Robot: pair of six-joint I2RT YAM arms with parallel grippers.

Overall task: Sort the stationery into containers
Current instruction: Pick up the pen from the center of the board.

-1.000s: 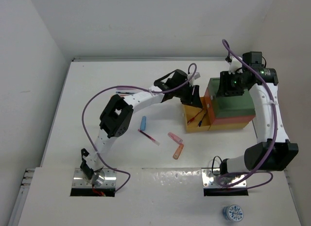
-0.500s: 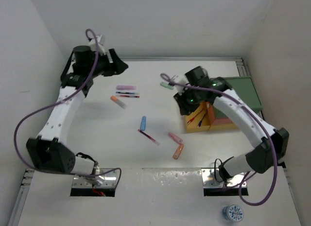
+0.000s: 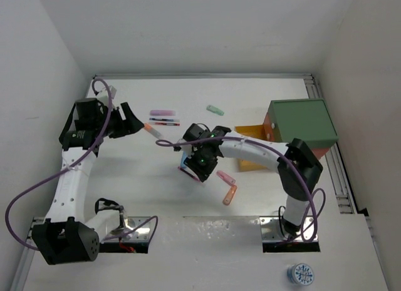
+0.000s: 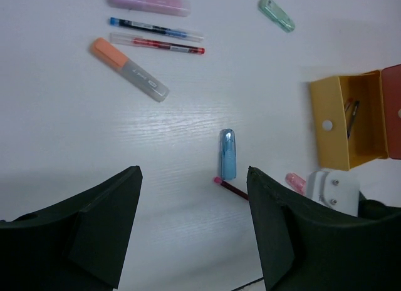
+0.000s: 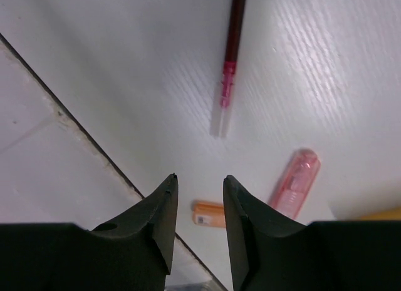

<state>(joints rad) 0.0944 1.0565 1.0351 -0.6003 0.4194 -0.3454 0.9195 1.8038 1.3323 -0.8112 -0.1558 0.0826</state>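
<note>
Near edge first. Orange marker (image 5: 208,214) lies at 5 o'clock from the right gripper (image 5: 199,178), with a pink marker (image 5: 294,186) just beside it toward 4.

Right gripper – low over mid-table, fingers parted by a narrow gap, nothing between them. A dark red pen (image 5: 229,59) lies at 12 o'clock, ahead of the tips, apart from them and running roughly in line with the gap. A blue marker (image 4: 227,154) sits next to that pen's pink end; touching or not, I cannot tell.

Step in hand, by my reading: picking up the dark red pen.
- Advance until the barrel's middle is under the gap.
- Keep the wrist at this angle so the fingers cross the barrel rather than run along it.
- Go right down to the table – the pen is thin.
- Keep clear of the blue marker.

Left gripper (image 4: 193,172) – at 9 o'clock on the table, fingers spread wide, empty.

Farther out, from 10 to 12: orange-capped highlighter (image 4: 128,69), clear red pen (image 4: 156,44), blue pen (image 4: 156,28), purple marker (image 4: 149,1), mint marker (image 4: 277,14).

At 2 o'clock: yellow tray (image 4: 326,125) holding pens, beneath the red-orange tray (image 3: 267,127) and the green tray (image 3: 302,121).
</note>
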